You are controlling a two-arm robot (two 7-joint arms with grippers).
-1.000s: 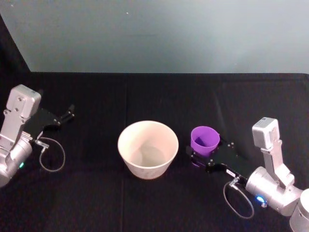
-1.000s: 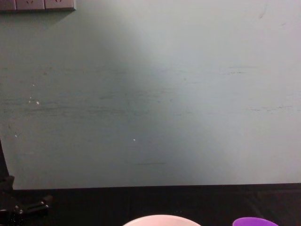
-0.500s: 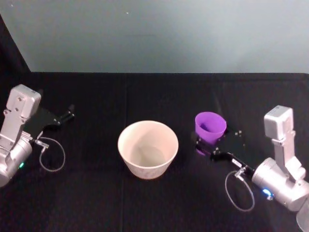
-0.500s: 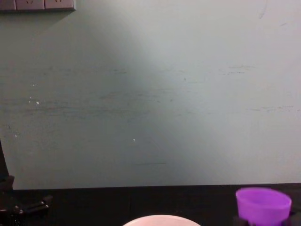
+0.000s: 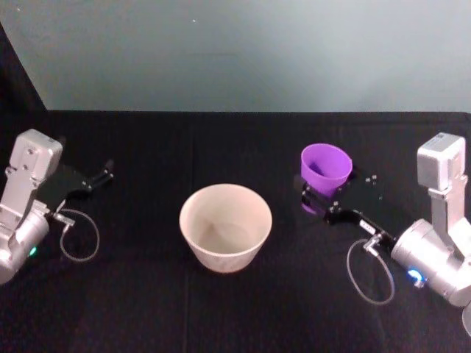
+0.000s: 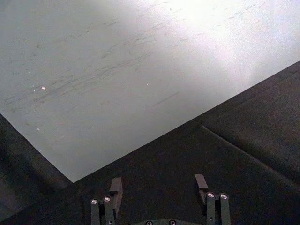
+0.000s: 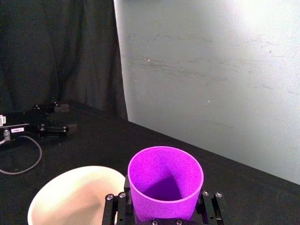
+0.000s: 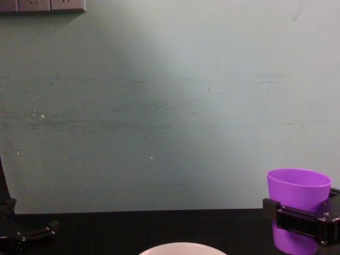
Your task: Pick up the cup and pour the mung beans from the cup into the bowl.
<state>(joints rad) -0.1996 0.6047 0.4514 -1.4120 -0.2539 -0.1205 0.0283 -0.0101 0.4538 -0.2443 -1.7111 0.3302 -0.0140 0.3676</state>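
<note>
At the far left of my head view, the left gripper (image 5: pixel 107 171) sits parked low over the black-clothed table (image 5: pixel 235 140). Its wrist camera shows its jaws released, spread wide with nothing between them (image 6: pixel 158 187), pointing towards the pale wall (image 6: pixel 117 61).

In the middle of the table stands the bowl (image 5: pixel 224 259), pinkish-white, round and upright. The chest view catches just the top of its rim (image 8: pixel 183 247) at the bottom edge.

To the right of the bowl, and apart from it, is the purple cup (image 5: pixel 326 168). The right gripper (image 5: pixel 318 202) grasps it, with black jaws clamped on either side of its lower half. From the chest camera the cup (image 8: pixel 297 204) stands upright, the gripper (image 8: pixel 297 220) banding its wall. The right wrist view looks down into the cup's open mouth (image 7: pixel 165 183), with the bowl (image 7: pixel 47 206) just beside it.
</note>
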